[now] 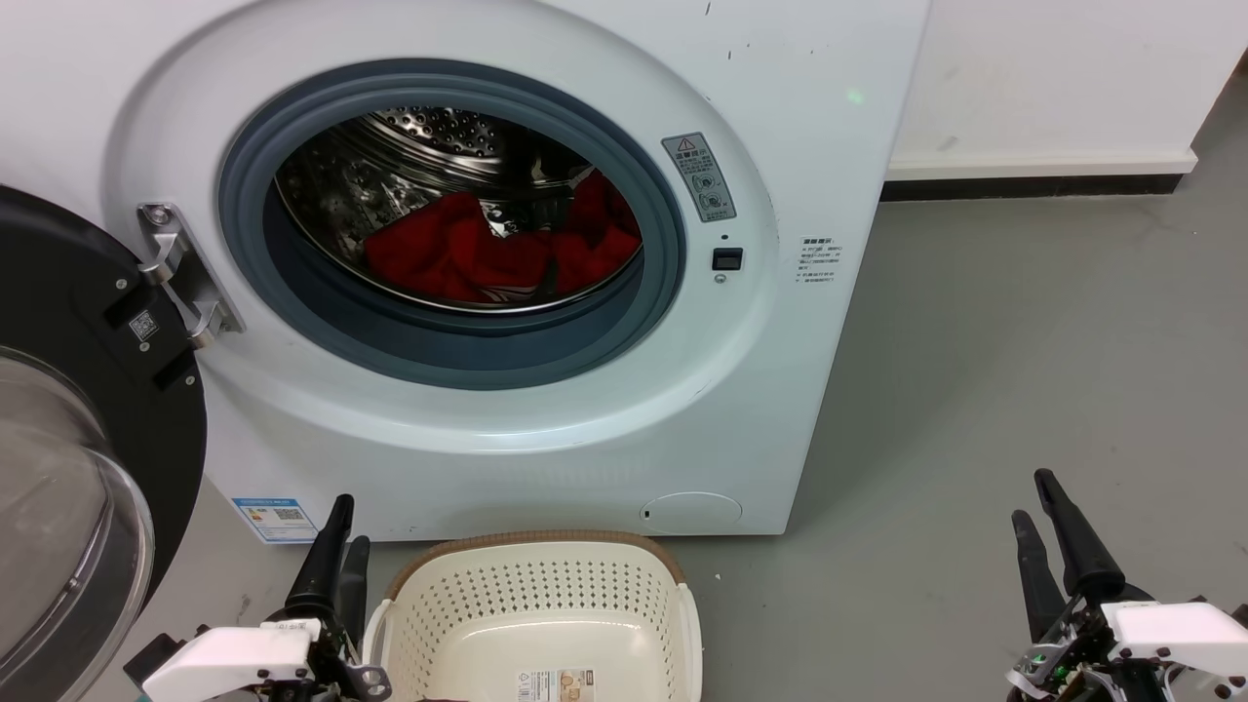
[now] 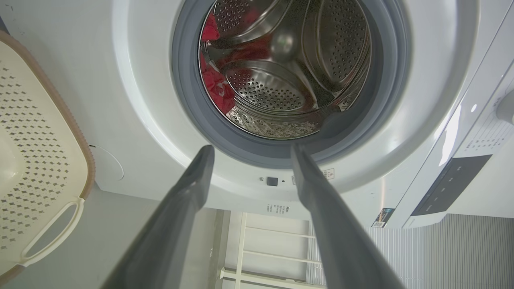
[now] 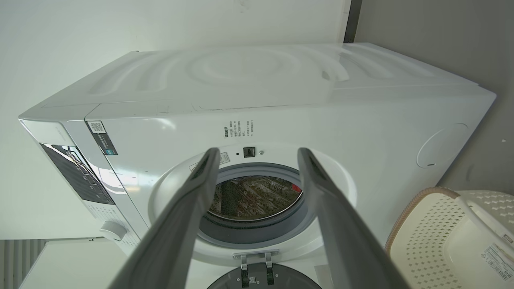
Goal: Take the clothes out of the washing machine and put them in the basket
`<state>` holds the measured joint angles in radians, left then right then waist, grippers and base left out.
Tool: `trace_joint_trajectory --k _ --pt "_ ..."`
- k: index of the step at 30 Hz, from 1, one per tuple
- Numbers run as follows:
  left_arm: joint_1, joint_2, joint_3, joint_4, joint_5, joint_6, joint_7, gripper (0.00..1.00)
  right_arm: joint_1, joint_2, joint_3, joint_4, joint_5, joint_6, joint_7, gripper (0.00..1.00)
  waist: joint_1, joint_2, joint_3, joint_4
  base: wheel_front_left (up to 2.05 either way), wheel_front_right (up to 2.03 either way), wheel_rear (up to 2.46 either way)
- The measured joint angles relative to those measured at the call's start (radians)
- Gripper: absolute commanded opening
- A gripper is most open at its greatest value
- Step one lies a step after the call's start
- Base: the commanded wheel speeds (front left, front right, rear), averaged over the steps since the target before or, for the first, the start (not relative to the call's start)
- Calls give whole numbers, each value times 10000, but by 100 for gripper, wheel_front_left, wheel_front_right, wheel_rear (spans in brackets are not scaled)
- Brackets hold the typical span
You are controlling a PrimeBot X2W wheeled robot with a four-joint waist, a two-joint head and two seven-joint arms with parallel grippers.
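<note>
**Labels, head view.**
- The washing machine [image 1: 585, 429] carries a grey warning sticker [image 1: 699, 176] at the upper right of the porthole. It shows a triangle sign and round pictograms; the print is too small to read.
- A small black latch slot [image 1: 726, 258] sits just below the sticker.
- To the right of the slot is a block of fine print [image 1: 819, 261], not legible.
- A blue-edged label [image 1: 275, 517] is at the machine's lower left corner; its text is unreadable.
- A QR sticker [image 1: 143, 325] is on the black inner frame of the open door [image 1: 97, 419], at the left edge of the frame.
- The basket [image 1: 531, 595] has a barcode sticker [image 1: 556, 684] on its bottom.

**Labels, right wrist view.** A QR label [image 3: 98, 129] sits by the dark control panel [image 3: 76, 172] at centre left.

**Task items.**
- The clothes [image 1: 487, 258] lie as a red heap in the bottom of the steel drum, from the centre to the right of the porthole, in the upper middle of the frame.
- The basket stands on the grey floor [image 1: 975, 390] just in front of the machine, at bottom centre.

**Arms.**
- The left gripper [image 1: 349, 526] is at lower left, just beside the basket's left rim, with its fingers pointing up the frame. In its wrist view the fingers are spread wide with nothing between them, and the tips frame the porthole's rim.
- The right gripper [image 1: 1032, 497] is at lower right, well apart from the basket and over bare floor, with its fingers leaning up and to the left. In its wrist view the fingers are spread wide, hold nothing, and show the porthole between them.
</note>
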<state>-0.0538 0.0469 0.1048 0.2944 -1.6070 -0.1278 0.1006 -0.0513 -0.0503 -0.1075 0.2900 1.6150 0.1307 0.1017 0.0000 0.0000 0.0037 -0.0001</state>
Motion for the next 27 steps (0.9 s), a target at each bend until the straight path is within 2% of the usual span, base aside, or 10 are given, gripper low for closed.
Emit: trace_joint_trajectory --k 12,17,27 --pt "92 2 151 -159 805 0 -583 100 126 4 69 -194 -518 0 -583 100 0 0 14 -13 0 0 0" --pt "99 -2 345 -178 1221 0 -794 100 127 10 -132 -109 -1542 0 -786 100 0 0 15 -19 0 0 0" --pt "136 -4 1018 -591 3156 0 -1195 100 116 21 -499 -725 -4606 0 -1193 100 0 0 57 -40 0 0 0"
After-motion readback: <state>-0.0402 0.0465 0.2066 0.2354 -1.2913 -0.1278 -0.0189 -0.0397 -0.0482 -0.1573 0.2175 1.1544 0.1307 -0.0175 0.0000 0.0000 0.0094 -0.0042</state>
